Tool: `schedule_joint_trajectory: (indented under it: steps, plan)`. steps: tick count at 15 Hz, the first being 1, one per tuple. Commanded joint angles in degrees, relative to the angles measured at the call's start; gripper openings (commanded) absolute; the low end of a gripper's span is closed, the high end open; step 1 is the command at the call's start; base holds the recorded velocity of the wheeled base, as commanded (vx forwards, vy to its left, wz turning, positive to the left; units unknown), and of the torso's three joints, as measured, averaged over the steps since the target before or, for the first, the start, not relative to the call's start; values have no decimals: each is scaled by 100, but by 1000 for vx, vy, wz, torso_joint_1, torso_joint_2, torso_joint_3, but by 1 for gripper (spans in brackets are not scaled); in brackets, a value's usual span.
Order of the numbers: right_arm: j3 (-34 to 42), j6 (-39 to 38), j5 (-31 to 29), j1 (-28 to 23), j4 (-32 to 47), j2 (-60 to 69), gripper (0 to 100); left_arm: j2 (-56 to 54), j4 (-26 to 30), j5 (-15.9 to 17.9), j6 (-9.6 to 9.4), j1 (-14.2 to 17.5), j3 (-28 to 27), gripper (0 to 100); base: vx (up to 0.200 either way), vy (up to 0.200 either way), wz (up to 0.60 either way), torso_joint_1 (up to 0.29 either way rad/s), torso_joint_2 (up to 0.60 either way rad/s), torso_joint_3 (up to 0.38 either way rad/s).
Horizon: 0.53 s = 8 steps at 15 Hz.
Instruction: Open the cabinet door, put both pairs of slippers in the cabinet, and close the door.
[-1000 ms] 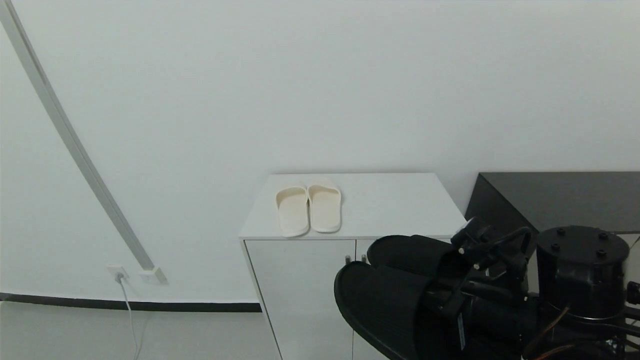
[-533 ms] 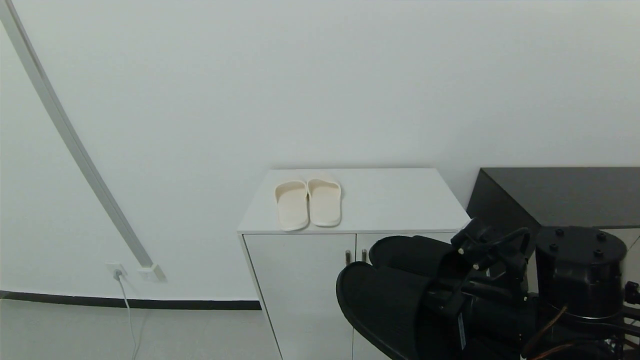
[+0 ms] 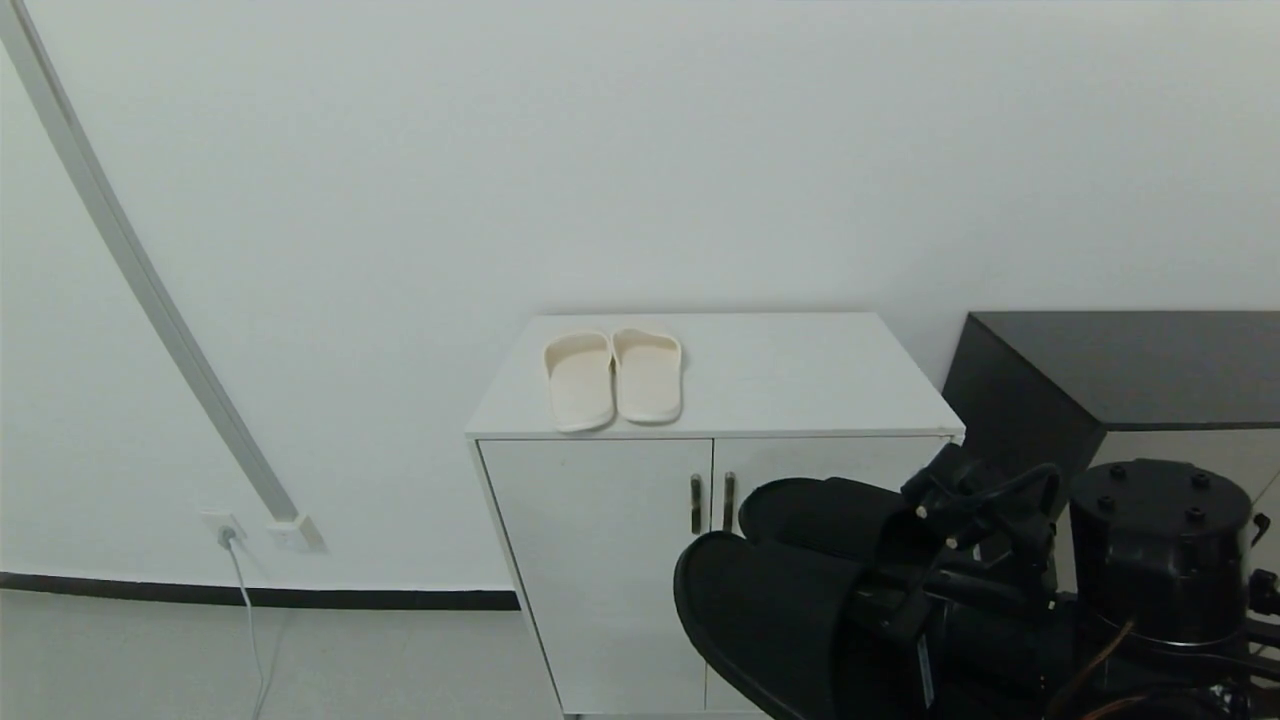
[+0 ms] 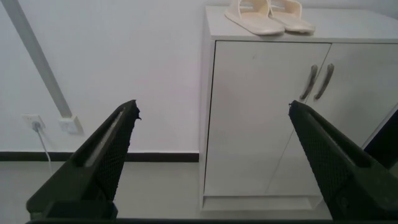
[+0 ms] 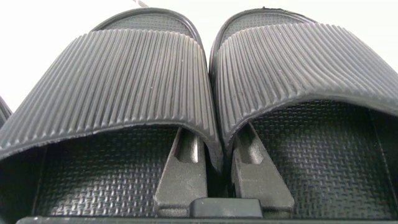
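Tightly, right tool (image 5: 214,152) on black slippers (image 5: 143,68)

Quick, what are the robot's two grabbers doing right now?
Left gripper: open, holding nothing.
Right gripper: shut on the black slippers.

Pair of black slippers (image 5: 124,81) side by side, ribbed straps, right gripper (image 5: 214,158) clamping their adjoining edges

Blk ribbed slippers (image 5: 137,81), prob. cream pair (image 3: 648,378), wht cabinet (image 3: 600,560).
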State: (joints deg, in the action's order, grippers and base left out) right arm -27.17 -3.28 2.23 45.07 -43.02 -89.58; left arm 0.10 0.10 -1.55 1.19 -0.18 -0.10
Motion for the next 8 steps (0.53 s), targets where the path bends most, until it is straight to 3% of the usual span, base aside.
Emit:
schedule_joint_trajectory:
  steps: [1,8]
  plan:
    - [19,3,5,2,-5,-25,0,-1,-1,-3,4,1,1,100,0,0,0,-188,432,242]
    - [37,3,5,2,-5,-34,0,-1,-1,-3,4,-8,1,100,0,0,0,-224,542,312]
